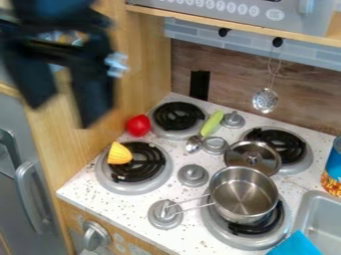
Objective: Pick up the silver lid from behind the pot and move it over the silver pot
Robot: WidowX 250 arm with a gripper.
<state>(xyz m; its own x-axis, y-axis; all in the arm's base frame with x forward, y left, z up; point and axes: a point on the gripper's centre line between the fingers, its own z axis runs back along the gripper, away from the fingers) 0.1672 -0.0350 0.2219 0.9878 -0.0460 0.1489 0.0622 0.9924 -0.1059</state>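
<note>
Hanging at the upper left, in front of the wooden side panel (150, 64), the black hand (63, 102) has its two fingers spread wide apart and pointing down, with nothing between them. Nearest to it are a red toy (138, 125) and a yellow ridged piece (119, 153). The red toy sits by the panel, just left of the far left burner (178, 117); the yellow piece lies on the left part of the near left burner (138, 174).

Over on the right side of the speckled white surface (173, 160), a shiny metal pot (243, 194) stands upright on the near right burner (220, 229), its wire handle (193, 204) reaching left over a grey knob (165, 214). Behind the pot, a round lid (253, 158) with its knob up lies partly over the far right burner (286, 142). Between the two far burners is a long green piece (212, 123), a small spoon bowl (193, 144) at its near end. A slotted ladle (265, 100) hangs against the back wall (230, 74). Blue cloth (296, 245) lies at the near side of the grey sink (319, 211).
</note>
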